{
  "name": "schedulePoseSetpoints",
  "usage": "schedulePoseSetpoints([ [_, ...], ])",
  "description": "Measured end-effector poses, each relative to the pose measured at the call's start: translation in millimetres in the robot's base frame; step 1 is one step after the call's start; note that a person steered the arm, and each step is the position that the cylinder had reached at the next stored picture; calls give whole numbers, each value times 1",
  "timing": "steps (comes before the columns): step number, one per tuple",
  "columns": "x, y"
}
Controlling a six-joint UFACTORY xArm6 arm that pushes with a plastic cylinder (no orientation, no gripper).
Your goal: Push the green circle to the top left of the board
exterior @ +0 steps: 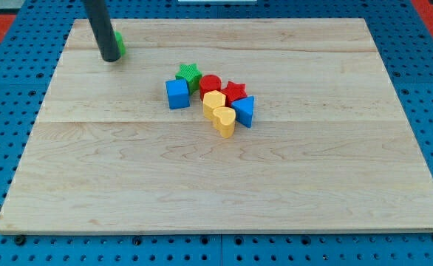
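Observation:
The green circle (120, 43) lies near the board's top left, mostly hidden behind my rod; only its right edge shows. My tip (110, 58) rests on the board right against the circle's left and lower side. The other blocks sit in a cluster near the board's middle, well to the right of and below the tip.
The cluster holds a green star (190, 73), a blue cube (177, 94), a red cylinder (210, 83), a red star (235, 91), a yellow block (214, 101), a yellow heart (224, 120) and a blue triangle (245, 111). The wooden board (224, 192) lies on a blue pegboard.

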State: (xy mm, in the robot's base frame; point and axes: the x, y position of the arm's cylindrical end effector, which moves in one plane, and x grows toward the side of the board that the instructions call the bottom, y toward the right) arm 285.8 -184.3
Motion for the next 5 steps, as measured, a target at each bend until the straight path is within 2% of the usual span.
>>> schedulePoseSetpoints([
  [1, -27, 0],
  [3, -30, 32],
  [5, -27, 97],
])
